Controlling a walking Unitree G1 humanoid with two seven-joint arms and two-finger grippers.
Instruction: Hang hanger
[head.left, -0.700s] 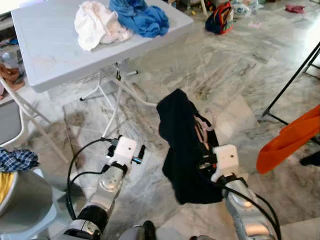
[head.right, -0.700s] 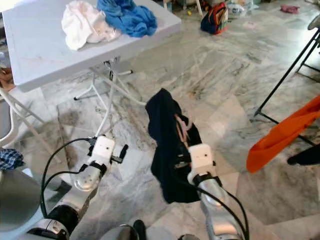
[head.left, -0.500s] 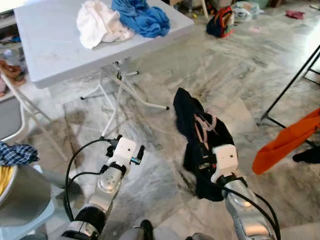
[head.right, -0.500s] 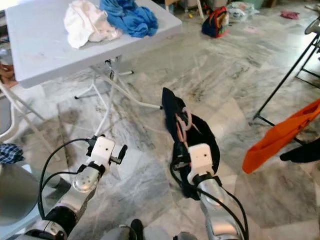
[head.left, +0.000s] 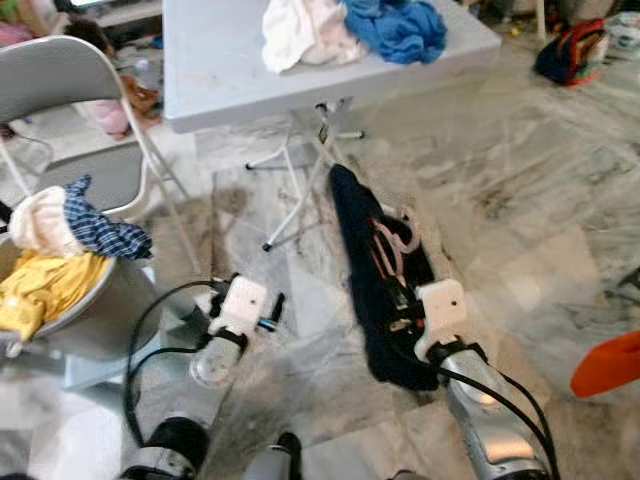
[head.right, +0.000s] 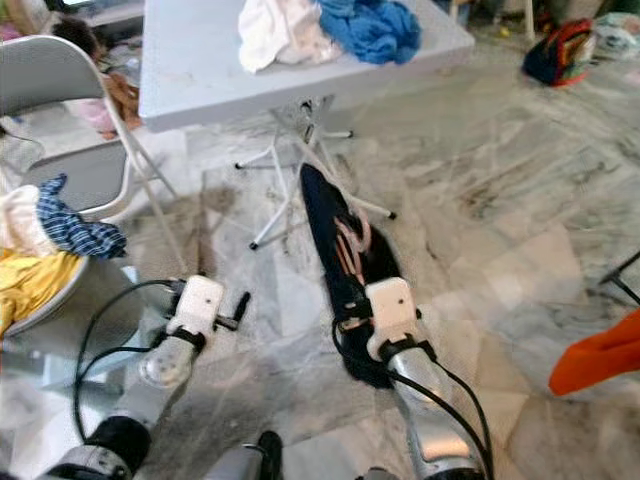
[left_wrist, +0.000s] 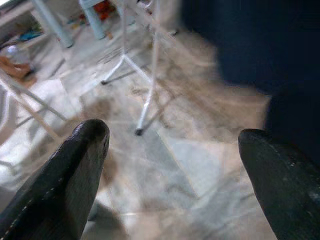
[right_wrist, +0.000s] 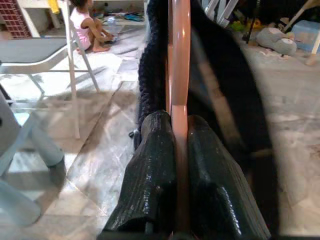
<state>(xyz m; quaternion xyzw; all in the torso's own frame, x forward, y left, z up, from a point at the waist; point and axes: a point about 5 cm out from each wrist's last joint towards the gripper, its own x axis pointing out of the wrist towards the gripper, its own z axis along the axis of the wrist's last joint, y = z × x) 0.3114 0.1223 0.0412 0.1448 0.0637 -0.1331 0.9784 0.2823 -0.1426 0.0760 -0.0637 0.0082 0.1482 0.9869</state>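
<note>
The right tool (right_wrist: 175, 150) pinches a pink hanger (head.left: 392, 245) draped with a dark garment (head.left: 372, 265), which may slip off mid-carry; the left tool (left_wrist: 175, 165) is open.

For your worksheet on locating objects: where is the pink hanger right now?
The pink hanger is clamped in the right gripper, draped with a dark garment, held above the marble floor near the folding table.
</note>
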